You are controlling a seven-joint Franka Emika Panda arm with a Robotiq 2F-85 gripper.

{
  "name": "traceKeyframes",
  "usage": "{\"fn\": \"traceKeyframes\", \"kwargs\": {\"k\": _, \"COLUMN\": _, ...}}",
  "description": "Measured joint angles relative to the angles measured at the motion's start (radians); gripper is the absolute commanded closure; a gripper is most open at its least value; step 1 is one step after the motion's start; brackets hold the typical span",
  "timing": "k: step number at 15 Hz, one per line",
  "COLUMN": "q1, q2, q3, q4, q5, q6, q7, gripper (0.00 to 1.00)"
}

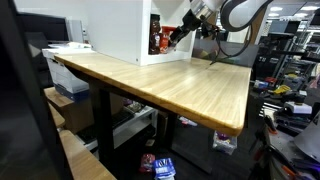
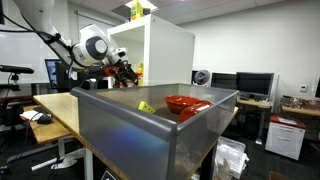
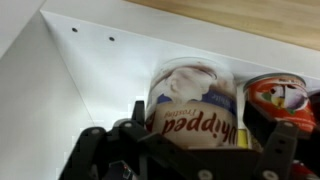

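Wooden bench (image 1: 170,85) in a cluttered lab, white cabinet (image 1: 115,30) at its far end. Claw (image 3: 185,150) inside the cabinet, jaws apart, straddling but not clamping the whipped-topping tub (image 3: 192,105). Tub upright on the cabinet floor, near the open front; red can (image 3: 278,100) just beside it. Judged: tub not held, still in the cabinet. Grey bin (image 2: 150,130) holding red bowl (image 2: 185,103).

In the wrist view your gripper (image 3: 190,150) sits at the bottom edge, with the whipped topping tub (image 3: 192,100) lying just above it at centre, inside the shelf cubby (image 3: 60,90). A can (image 3: 277,98) lies just beside the tub at the right. In an exterior view, the cubby (image 1: 150,30) stands on the wooden table (image 1: 170,85) at upper centre.
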Motion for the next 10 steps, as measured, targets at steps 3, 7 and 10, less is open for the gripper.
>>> {"fn": "traceKeyframes", "kwargs": {"k": 3, "q1": 0.000, "q2": -0.007, "q3": -0.002, "q4": 0.000, "q5": 0.000, "q6": -0.009, "q7": -0.001, "gripper": 0.00}}
{"fn": "traceKeyframes", "kwargs": {"k": 7, "q1": 0.006, "q2": -0.025, "q3": -0.001, "q4": -0.005, "q5": 0.014, "q6": -0.073, "q7": -0.027, "gripper": 0.00}}
{"fn": "traceKeyframes", "kwargs": {"k": 10, "q1": 0.007, "q2": -0.054, "q3": 0.021, "q4": -0.017, "q5": 0.099, "q6": -0.153, "q7": -0.121, "gripper": 0.00}}
